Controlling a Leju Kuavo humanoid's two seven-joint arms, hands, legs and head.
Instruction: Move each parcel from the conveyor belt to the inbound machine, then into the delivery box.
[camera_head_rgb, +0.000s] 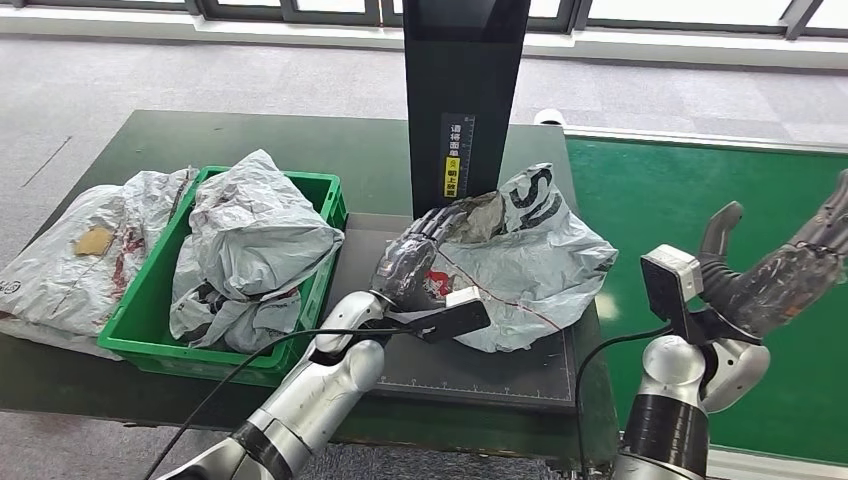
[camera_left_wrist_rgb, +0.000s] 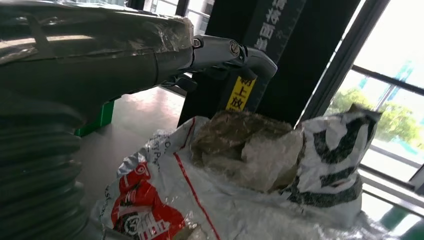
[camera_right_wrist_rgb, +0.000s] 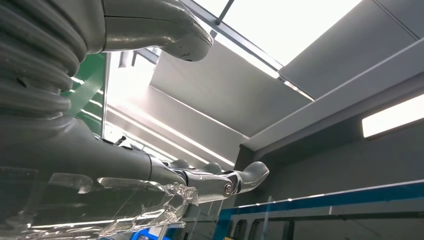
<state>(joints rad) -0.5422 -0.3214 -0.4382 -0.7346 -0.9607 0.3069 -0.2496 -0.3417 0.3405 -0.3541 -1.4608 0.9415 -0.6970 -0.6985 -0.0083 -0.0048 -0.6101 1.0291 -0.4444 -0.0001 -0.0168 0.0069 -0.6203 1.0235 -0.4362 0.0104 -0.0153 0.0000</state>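
A crumpled grey parcel (camera_head_rgb: 530, 260) with red and black print lies on the inbound machine's dark platform (camera_head_rgb: 470, 370), in front of its black column (camera_head_rgb: 465, 90). My left hand (camera_head_rgb: 415, 255) is above the parcel's left side with its fingers stretched out. In the left wrist view those fingers (camera_left_wrist_rgb: 225, 50) reach over the parcel (camera_left_wrist_rgb: 240, 200) without closing on it. My right hand (camera_head_rgb: 775, 275) is raised over the green conveyor belt (camera_head_rgb: 680, 190), fingers spread, holding nothing. The green delivery box (camera_head_rgb: 150, 300) stands left of the platform with a grey parcel (camera_head_rgb: 255, 235) in it.
Another grey parcel (camera_head_rgb: 70, 260) lies on the dark table left of the box. The yellow label on the column (camera_left_wrist_rgb: 242, 92) is close behind the parcel. The right wrist view looks up past my right hand (camera_right_wrist_rgb: 150, 170) at the ceiling.
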